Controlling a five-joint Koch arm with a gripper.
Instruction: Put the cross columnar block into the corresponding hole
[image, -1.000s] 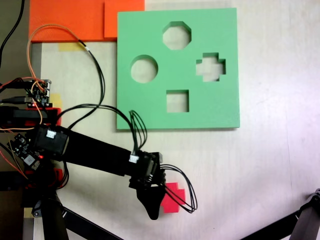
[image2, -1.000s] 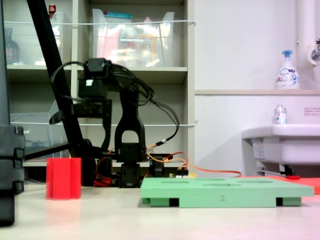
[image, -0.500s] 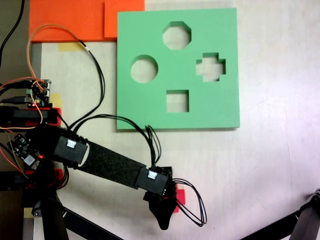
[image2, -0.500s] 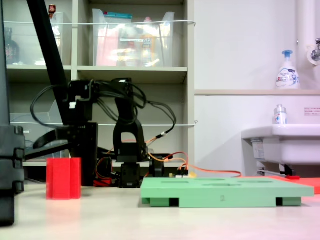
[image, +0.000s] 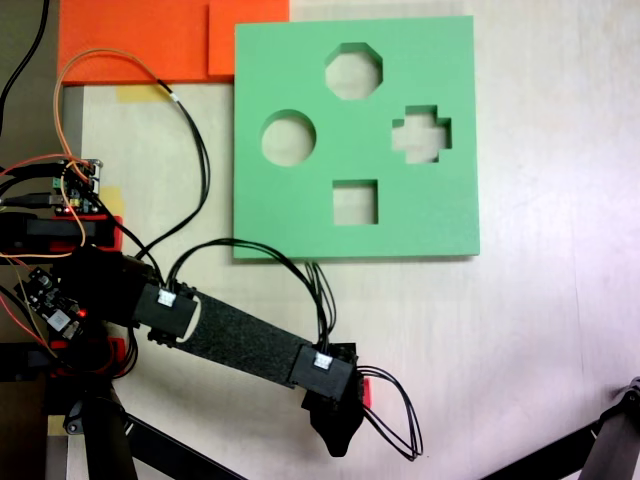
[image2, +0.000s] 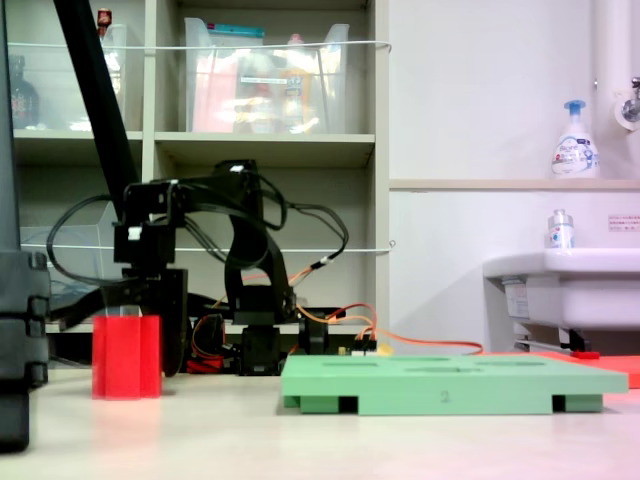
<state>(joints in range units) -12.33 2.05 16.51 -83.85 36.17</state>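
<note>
The step in hand looks like the reach for the pick-up, with nothing carried yet. In the first exterior view the gripper (image: 338, 425) sits at the lower middle of the frame, right over the cross columnar block (image: 363, 391), of which only a thin red edge shows past the black wrist. In the second exterior view the same block (image2: 126, 357) stands upright on the pale surface (image2: 300, 440) at the lower left, with the gripper (image2: 150, 305) low and just behind its top. Whether the fingers are spread, clenched or already on the foam cannot be told from either view. The green foam board (image: 300, 215) lies well apart, toward the upper middle, its cross-shaped hole (image: 421, 135) empty. Next, I judge, comes a firm grasp, a lift, then a carry to that hole with the arms of the cross aligned.
</note>
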